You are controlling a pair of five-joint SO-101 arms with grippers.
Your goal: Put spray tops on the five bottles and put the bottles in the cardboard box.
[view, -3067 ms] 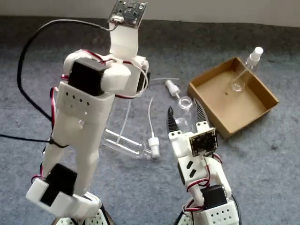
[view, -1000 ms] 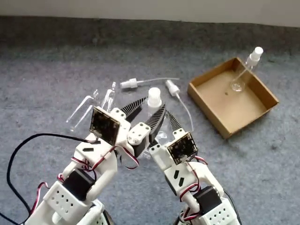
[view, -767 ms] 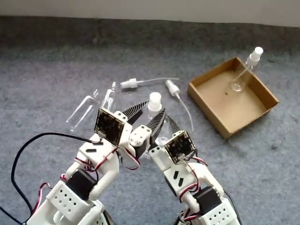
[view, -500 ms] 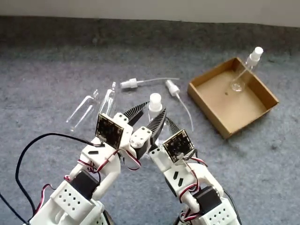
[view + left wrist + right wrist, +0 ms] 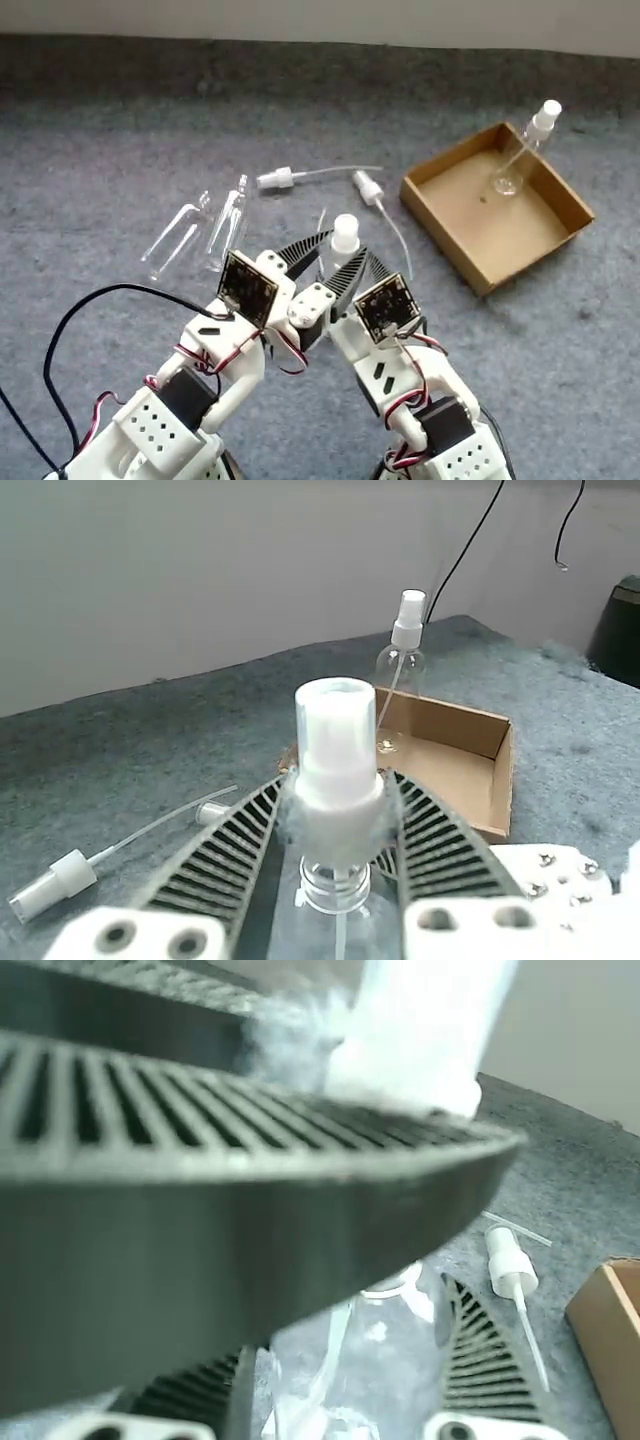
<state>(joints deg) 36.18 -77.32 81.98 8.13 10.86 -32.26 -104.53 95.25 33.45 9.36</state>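
**Spray top just above bottle neck, both grippers clamped**

High view: we see grey carpet (image 5: 120,120) over the whole table and a pale wall (image 5: 320,15) along the far edge. The left gripper (image 5: 343,247) is clamped on a white spray top (image 5: 346,230). The right gripper (image 5: 358,275) sits just beside and below it. The cardboard box (image 5: 475,220) lies open to the right, with a capped bottle (image 5: 525,145) leaning on its far wall. A far-left bottle (image 5: 175,235) and a next bottle (image 5: 228,222) lie uncapped on the carpet, side by side. A loose spray top (image 5: 280,180) and a second loose spray top (image 5: 367,187) lie between them and the box.

Left wrist view: we see the left gripper's ribbed fingers (image 5: 225,855) pressing both sides of the spray top. It is held just above the threaded neck of a clear bottle (image 5: 335,890). Behind are carpet, the box and a plain wall with black cables (image 5: 470,540) hanging down. A dark object (image 5: 618,625) sits at the edge.

Right wrist view: the right gripper's fingers (image 5: 480,1345) are closed on the clear bottle's body. A ribbed finger of the left gripper crosses close in front, blurred. Carpet and pale wall lie beyond.
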